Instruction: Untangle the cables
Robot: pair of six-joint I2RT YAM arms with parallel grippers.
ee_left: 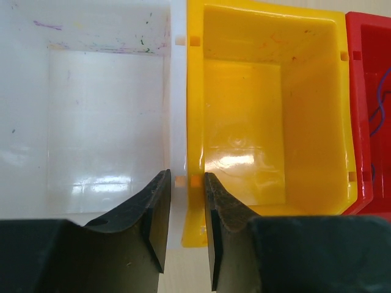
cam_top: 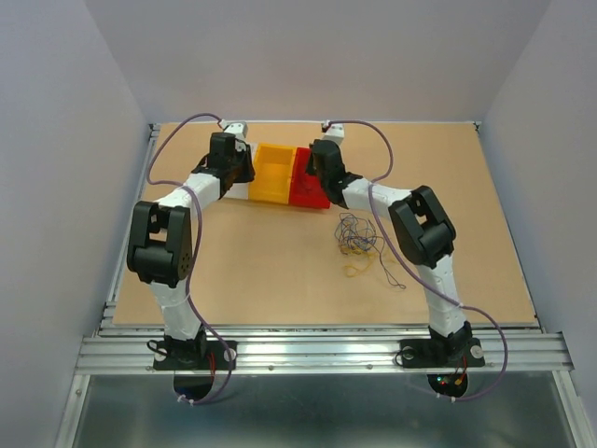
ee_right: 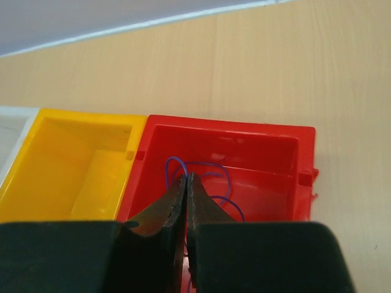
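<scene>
Meanwhile, right gripper (ee_right: 186, 183), pinched on a blue-purple wire (ee_right: 201, 174) over the red bin (ee_right: 287, 137), may drag it out; left gripper (ee_left: 183, 201) straddles bin walls, remaining cables (cam_top: 357, 238) tangled mid-table.

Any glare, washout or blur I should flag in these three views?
Left wrist: white bin clear apart from small glare patches, glare patch on the yellow bin floor, end effector fingers soft. Right wrist: even light, fingers dark and blurred, blue wire sharp in the red bin. Top external: even, tangled wires barely resolved.
</scene>
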